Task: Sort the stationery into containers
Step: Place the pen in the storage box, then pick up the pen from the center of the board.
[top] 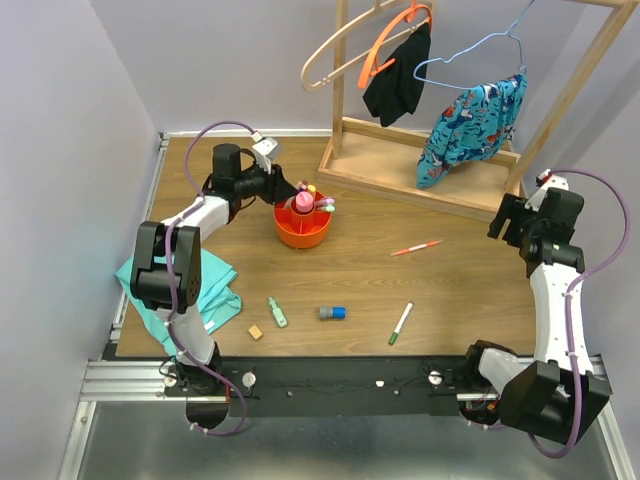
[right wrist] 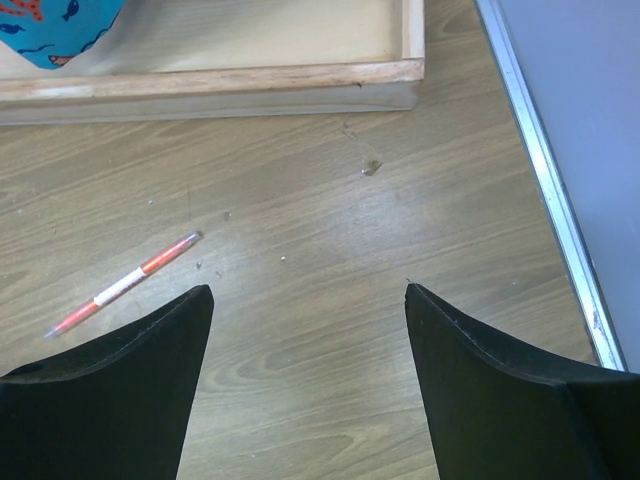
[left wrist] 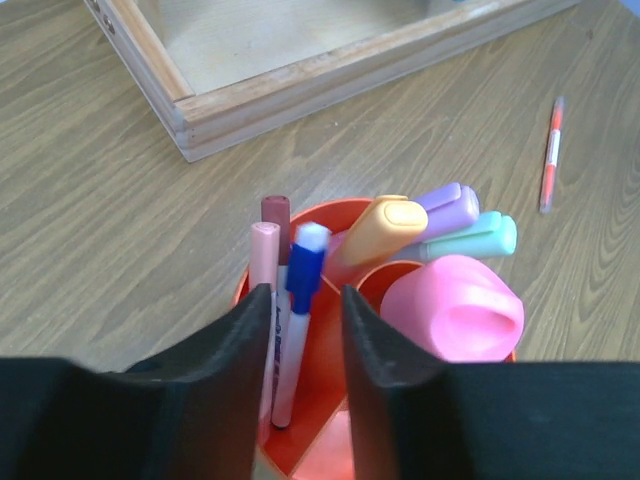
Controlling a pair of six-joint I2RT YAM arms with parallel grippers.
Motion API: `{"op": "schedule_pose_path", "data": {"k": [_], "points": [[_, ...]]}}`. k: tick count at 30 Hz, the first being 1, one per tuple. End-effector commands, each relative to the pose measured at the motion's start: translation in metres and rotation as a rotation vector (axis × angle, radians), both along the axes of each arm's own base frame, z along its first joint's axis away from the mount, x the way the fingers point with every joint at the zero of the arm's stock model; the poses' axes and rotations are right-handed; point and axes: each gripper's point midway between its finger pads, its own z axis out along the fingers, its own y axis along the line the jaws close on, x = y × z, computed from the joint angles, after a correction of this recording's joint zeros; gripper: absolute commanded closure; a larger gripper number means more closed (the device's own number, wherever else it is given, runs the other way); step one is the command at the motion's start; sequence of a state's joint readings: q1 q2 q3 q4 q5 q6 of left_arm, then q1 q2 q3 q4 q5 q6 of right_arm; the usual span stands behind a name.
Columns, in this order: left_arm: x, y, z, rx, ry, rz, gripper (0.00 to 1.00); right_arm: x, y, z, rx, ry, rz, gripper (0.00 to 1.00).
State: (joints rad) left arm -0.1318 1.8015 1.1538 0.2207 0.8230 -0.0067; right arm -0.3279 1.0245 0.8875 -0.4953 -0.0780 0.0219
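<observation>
Wood-grain tabletop (top: 450, 300) fills the scene between pale grey walls. A wooden clothes rack base (top: 420, 172) runs along its far edge, with a black garment (top: 397, 80) and a blue patterned garment (top: 470, 125) hanging above it. Near the left edge lies a teal folded cloth (top: 218, 295), partly covered in the top view by the left arm's elbow. That arm reaches to the far left part of the table, where the orange organiser (top: 300, 238) stands just in front of the rack base. The left gripper (left wrist: 305, 292) hangs directly over one ring compartment with its jaws narrowly parted. A blue-capped marker (left wrist: 303, 265) stands upright between them in that compartment. Orange shows between the marker and the right-hand finger, so the marker is not clamped. Just beside it stand a pink-capped marker (left wrist: 264, 250) and a maroon-capped marker (left wrist: 275, 212). A fat pink tube (left wrist: 455, 310) sits in the middle of the organiser. Behind it lean an orange highlighter (left wrist: 380, 232), a purple highlighter (left wrist: 447, 208) and a mint highlighter (left wrist: 472, 240). The right gripper (right wrist: 308, 300) hovers over bare wood at the far right, its jaws spread wide and holding nothing. Several items lie loose on the table. A red marker (top: 417, 248) lies to the right of the organiser, and a green-capped marker (top: 401, 323) lies nearer the front. A green highlighter (top: 277, 312) has a blue-grey piece (top: 333, 313) near it on the right. A tan cube (top: 255, 331) rests beside the cloth's corner.
</observation>
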Motion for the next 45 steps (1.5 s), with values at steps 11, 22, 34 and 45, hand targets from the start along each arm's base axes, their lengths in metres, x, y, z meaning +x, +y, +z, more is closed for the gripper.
{"op": "schedule_pose_path", "data": {"k": [11, 22, 34, 45], "points": [[-0.083, -0.089, 0.2, 0.035, -0.292, -0.219, 0.43, -0.007, 0.009, -0.004, 0.055, -0.063, -0.019, 0.14], [-0.204, -0.2, 0.05, 0.424, 0.275, -0.355, 0.43, -0.017, 0.001, 0.02, 0.065, -0.065, -0.116, 0.11], [-0.227, -0.231, -0.005, 0.56, 0.297, -0.402, 0.47, -0.016, 0.089, 0.035, 0.08, -0.09, 0.617, 0.17], [-0.159, -0.131, 0.153, 0.365, 0.019, -0.243, 0.43, -0.081, 0.177, -0.021, -0.323, 0.025, 1.579, 0.16]]}}
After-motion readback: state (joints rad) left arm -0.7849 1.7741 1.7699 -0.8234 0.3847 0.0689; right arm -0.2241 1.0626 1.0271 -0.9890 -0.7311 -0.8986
